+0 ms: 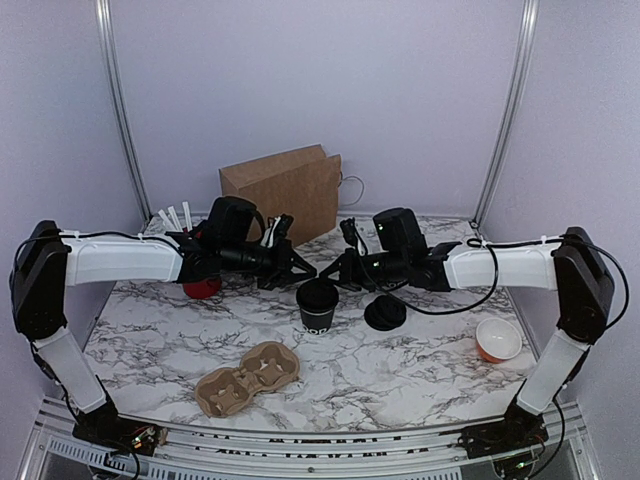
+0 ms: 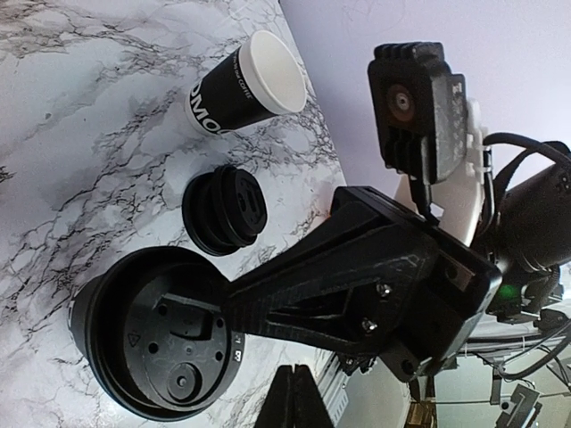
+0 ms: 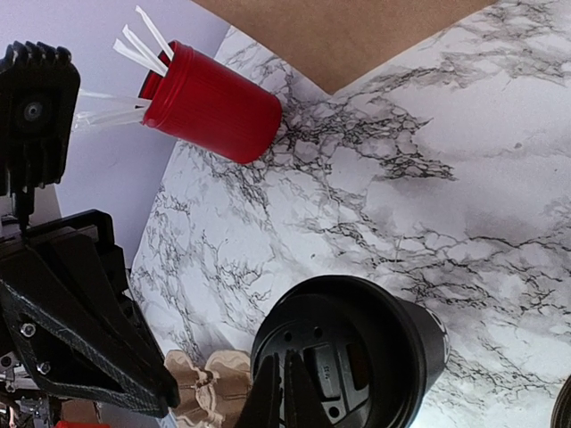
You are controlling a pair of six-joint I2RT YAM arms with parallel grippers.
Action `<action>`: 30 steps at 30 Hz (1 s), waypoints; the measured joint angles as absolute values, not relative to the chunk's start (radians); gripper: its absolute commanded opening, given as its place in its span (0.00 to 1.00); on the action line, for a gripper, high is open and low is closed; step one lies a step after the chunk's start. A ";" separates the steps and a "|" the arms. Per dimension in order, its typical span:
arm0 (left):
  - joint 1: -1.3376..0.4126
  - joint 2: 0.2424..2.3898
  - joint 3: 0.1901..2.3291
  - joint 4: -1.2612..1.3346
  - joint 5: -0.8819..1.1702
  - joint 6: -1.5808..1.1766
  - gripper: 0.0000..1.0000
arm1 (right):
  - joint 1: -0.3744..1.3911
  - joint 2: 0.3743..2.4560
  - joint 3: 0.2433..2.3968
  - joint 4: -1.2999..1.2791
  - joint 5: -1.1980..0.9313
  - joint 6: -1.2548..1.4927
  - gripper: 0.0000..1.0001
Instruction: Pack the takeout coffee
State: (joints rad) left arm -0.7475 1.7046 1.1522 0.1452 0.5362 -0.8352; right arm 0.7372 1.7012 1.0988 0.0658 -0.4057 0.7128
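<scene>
- The takeout coffee (image 1: 317, 305) stands upright near the middle of the marble surface (image 1: 420, 375), just in front of the two claws and between them, with its black lid (image 3: 326, 352) on.
- The left claw (image 1: 298, 268) is shut tight, fingers pressed together with nothing between them.
- In the left wrist view the joined tips of that claw (image 2: 294, 397) sit just beside the rim of the lidded cup (image 2: 152, 352). Whether they touch it cannot be told.
- The right claw (image 1: 338, 273) is also closed, its fingers together and gripping nothing.
- In the right wrist view those tips (image 3: 281, 392) point down over the near edge of the lid. Contact with it looks likely but is not certain.
- The same view shows the left claw's dark frame (image 3: 80, 330) close by on the left, so both claws crowd the cup from opposite sides.
- A loose stack of black lids (image 1: 385, 313) lies on the surface just to the right of the coffee, apart from it.
- An open cup with a white inside (image 1: 498, 340) stands well off toward the right arm.
- A red cup of white sticks (image 3: 210, 107) stands behind the left arm, near the brown paper bag (image 1: 285, 190) at the back.
- A cardboard cup carrier (image 1: 248, 378) lies at the front of the surface, nearer the arm bases.
</scene>
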 measured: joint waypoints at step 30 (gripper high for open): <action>-0.739 1.787 1.153 0.088 0.520 -0.723 0.00 | 0.737 1.743 1.099 0.066 -0.417 0.706 0.03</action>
